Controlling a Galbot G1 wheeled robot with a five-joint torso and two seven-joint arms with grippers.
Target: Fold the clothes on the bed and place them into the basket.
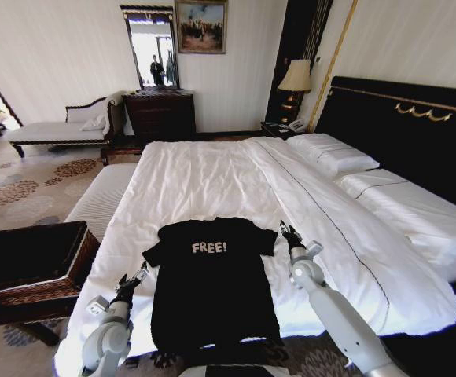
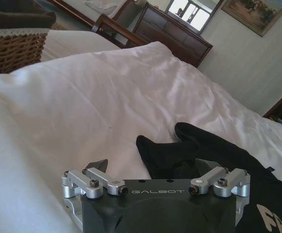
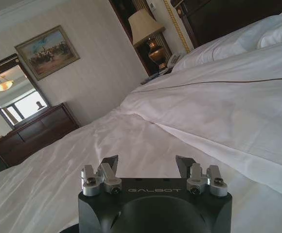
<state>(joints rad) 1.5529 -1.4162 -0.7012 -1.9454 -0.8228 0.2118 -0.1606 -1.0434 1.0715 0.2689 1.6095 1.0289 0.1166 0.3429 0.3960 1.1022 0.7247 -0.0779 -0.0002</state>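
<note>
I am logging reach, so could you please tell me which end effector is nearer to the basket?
Left. The left end effector hovers by the T-shirt's sleeve on the basket's side; the right end effector is across the shirt.

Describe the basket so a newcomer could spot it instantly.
Start from the big white bed and go to its near corner on the robot's left, beyond the left gripper. The basket stands on a low dark wooden table there: rectangular, dark brown wicker, black inside. The pale striped bench behind it is upholstered, not woven.
</note>
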